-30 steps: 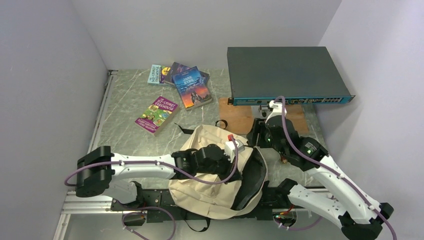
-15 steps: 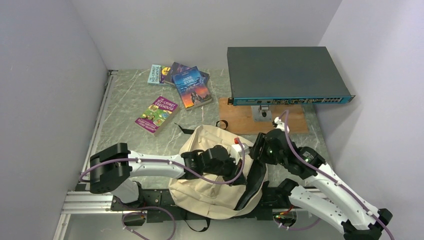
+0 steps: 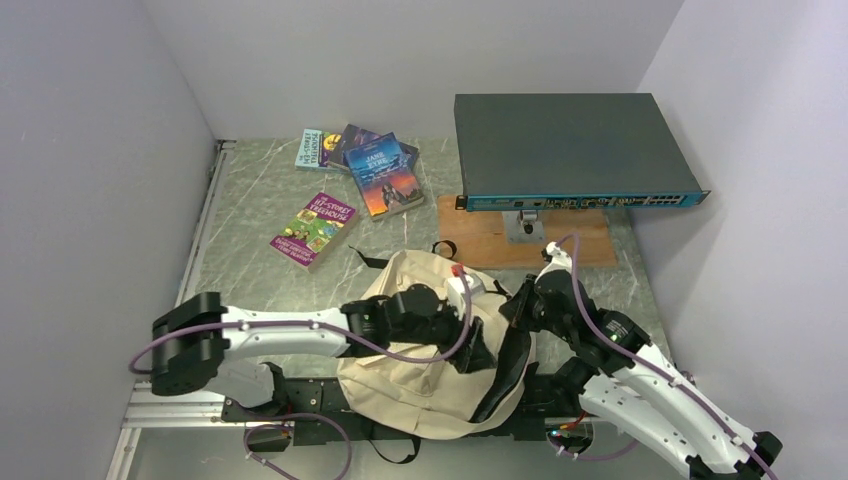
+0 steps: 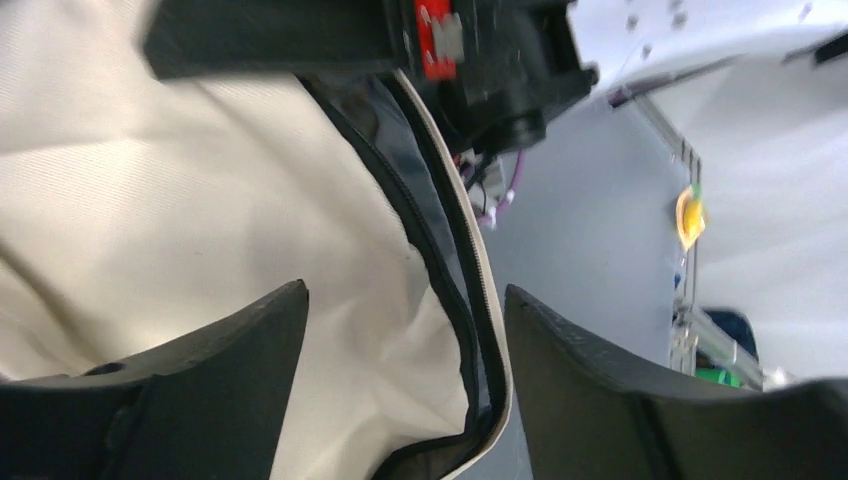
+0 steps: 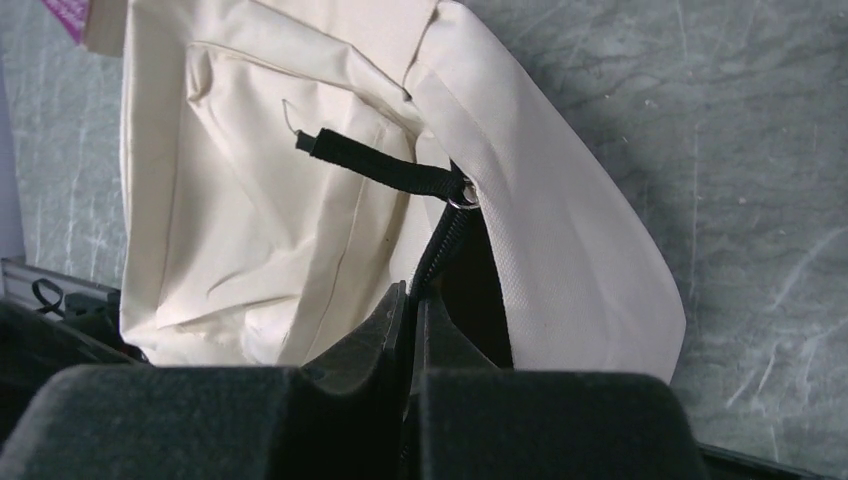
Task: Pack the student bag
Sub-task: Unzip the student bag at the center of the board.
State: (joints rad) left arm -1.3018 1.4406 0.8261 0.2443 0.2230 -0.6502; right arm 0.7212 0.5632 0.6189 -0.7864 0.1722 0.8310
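The cream student bag (image 3: 410, 392) lies at the table's near edge between the two arm bases, its dark main opening (image 3: 508, 350) gaping on the right side. My left gripper (image 3: 478, 352) hovers over the bag's top, open; in the left wrist view it (image 4: 405, 290) straddles beige cloth (image 4: 150, 200) and the zipper edge (image 4: 455, 290) without pinching them. My right gripper (image 5: 413, 300) is shut on the bag's zipper edge, just below the black zip pull strap (image 5: 375, 165). From above, that gripper (image 3: 515, 305) sits at the opening's far right rim.
Several paperback books lie at the back left: a purple one (image 3: 314, 228), a blue one (image 3: 384, 176) and others behind it (image 3: 325, 147). A dark network switch (image 3: 570, 148) rests at the back right over a wooden board (image 3: 480, 240).
My left gripper has opened and let go of the bag cloth. My right arm lowered at the bag's opening and closed on the zipper edge.
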